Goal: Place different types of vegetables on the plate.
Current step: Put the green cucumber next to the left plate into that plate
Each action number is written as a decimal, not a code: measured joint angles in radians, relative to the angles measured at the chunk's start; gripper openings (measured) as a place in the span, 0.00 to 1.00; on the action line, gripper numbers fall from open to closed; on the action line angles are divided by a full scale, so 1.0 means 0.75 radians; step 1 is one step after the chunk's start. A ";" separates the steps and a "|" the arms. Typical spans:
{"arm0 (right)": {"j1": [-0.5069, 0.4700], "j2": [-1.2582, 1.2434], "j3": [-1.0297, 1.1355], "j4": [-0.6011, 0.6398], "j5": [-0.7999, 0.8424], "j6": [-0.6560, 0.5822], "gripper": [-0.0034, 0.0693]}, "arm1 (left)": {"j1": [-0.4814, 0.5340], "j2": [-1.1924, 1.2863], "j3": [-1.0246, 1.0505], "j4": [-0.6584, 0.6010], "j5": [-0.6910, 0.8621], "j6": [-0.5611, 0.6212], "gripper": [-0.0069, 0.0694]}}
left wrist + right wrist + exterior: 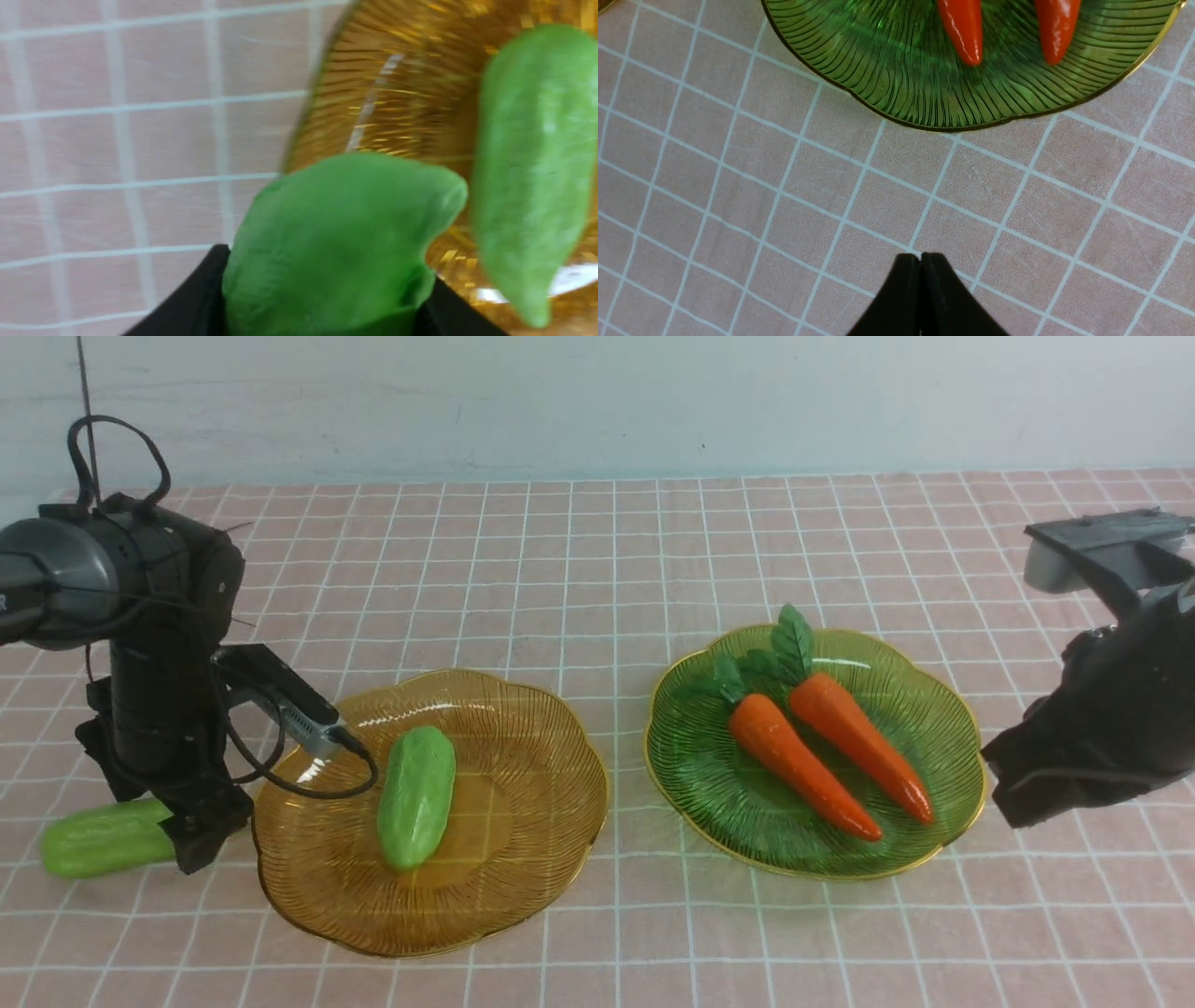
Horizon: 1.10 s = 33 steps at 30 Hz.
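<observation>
A light-green cucumber [98, 840] is held in the air left of the amber plate [523, 859], and my left gripper [201, 835] is shut on its end nearest the plate. In the left wrist view this cucumber [336, 233] fills the gap between the black fingers [187, 308]. A second cucumber [416, 797] lies on the amber plate. Two orange carrots [801, 765] [864, 747] with green tops lie side by side on the green plate [709, 775]. My right gripper [920, 261] is shut and empty above the tablecloth, near the green plate's [887, 60] right rim.
Both plates sit side by side on a pink checked tablecloth [616, 569]. A pale wall runs along the back. The left arm's cable [308, 784] hangs over the amber plate's left rim.
</observation>
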 joint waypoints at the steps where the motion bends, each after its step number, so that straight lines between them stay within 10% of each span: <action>1: 0.000 0.000 0.000 -0.017 0.000 -0.003 0.03 | -0.001 0.017 0.000 -0.071 0.005 -0.014 0.52; 22: 0.000 -0.570 0.086 -0.294 0.004 0.217 0.03 | -0.001 0.173 -0.062 -0.309 0.003 -0.045 0.85; 33: 0.000 -1.383 0.902 -0.427 -0.856 0.355 0.03 | -0.001 0.173 -0.279 -0.308 0.011 0.049 0.19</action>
